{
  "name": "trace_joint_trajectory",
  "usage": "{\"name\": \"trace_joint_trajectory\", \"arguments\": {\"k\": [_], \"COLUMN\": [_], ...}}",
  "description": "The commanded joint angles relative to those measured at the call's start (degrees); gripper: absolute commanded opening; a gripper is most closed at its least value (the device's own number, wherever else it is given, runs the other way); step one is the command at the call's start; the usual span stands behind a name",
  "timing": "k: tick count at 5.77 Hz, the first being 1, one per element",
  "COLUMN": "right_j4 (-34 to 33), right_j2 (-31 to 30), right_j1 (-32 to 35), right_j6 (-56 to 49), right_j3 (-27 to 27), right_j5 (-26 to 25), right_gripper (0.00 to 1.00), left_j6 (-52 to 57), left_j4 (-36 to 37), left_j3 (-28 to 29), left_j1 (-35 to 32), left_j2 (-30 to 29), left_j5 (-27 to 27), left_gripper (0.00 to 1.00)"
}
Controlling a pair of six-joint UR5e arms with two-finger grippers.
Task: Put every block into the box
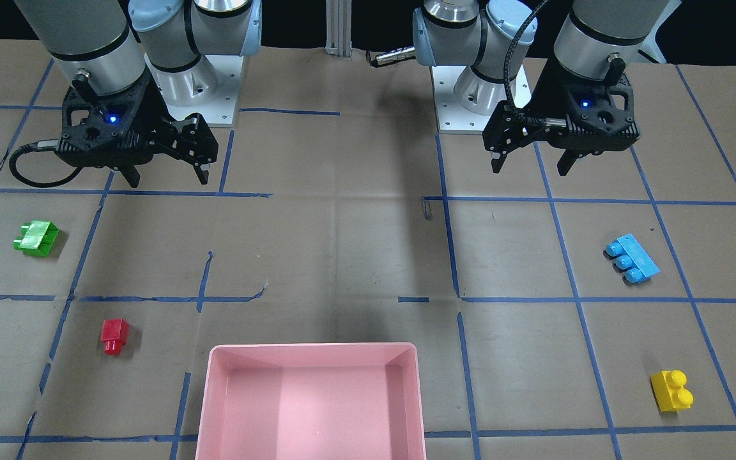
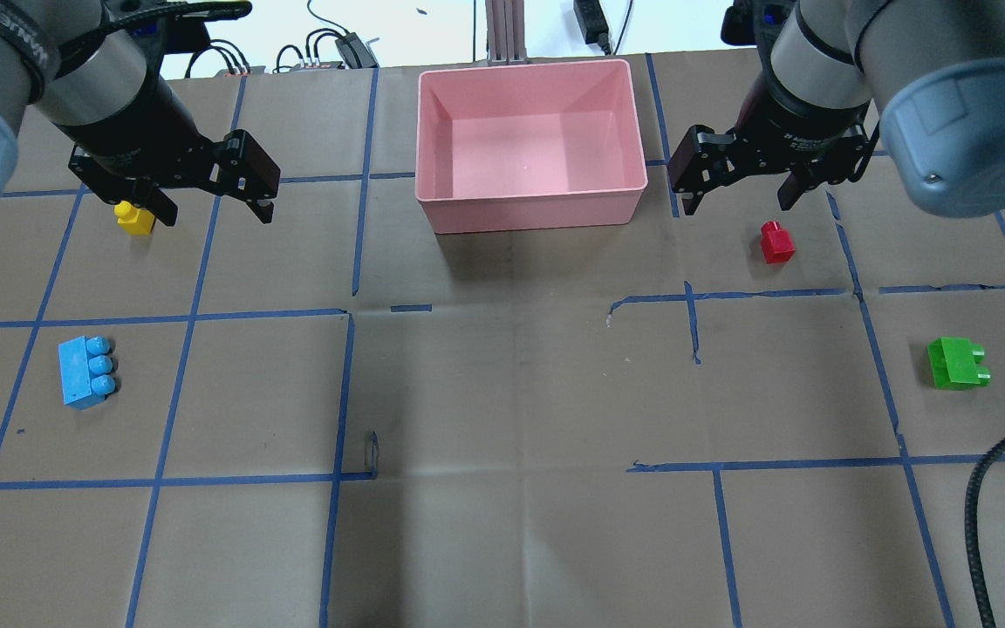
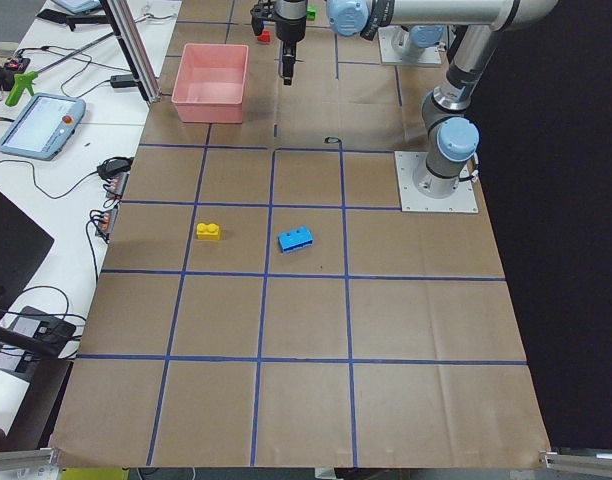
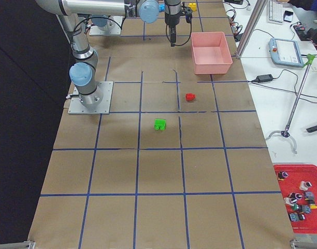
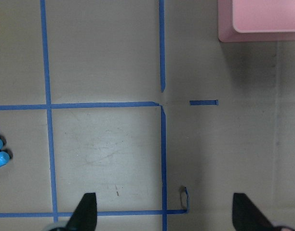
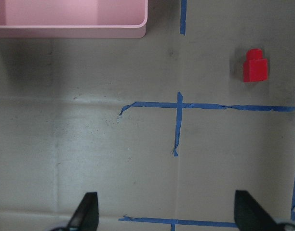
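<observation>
The pink box (image 2: 529,66) stands empty at the table's far middle; its rim also shows in the front view (image 1: 314,349). The yellow brick (image 2: 133,217) and blue brick (image 2: 85,371) lie on my left side, the red brick (image 2: 776,242) and green brick (image 2: 956,363) on my right. My left gripper (image 2: 210,212) is open and empty, hovering nearer me and well right of the yellow brick. My right gripper (image 2: 740,203) is open and empty, hovering nearer me and well left of the red brick, which shows in the right wrist view (image 6: 255,66).
Blue tape lines grid the brown table cover. The two arm bases (image 1: 195,96) stand at the robot's edge. A black cable (image 2: 991,488) loops in at the near right. A side table with a red parts bin (image 4: 298,197) lies beyond the box's end.
</observation>
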Motion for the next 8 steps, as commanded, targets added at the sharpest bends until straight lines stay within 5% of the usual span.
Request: {"name": "trace_joint_trajectory", "arguments": {"k": [1,8], "right_j4": [0.0,-2.4], "right_j2": [0.2,0.9], "right_j1": [0.0,-0.1], "right_j6": [-0.3,-0.4], "right_j3": [0.1,0.1], "right_j5": [-0.4,-0.4], "right_gripper": [1.00,1.00], "left_j6": [0.1,0.0], "left_j4": [0.0,0.1], "left_j3": [-0.2,-2.0], "left_j1": [0.1,0.1], "left_j2": [0.0,0.0], "left_j5": [-0.3,-0.2], "left_gripper": [1.00,1.00]}}
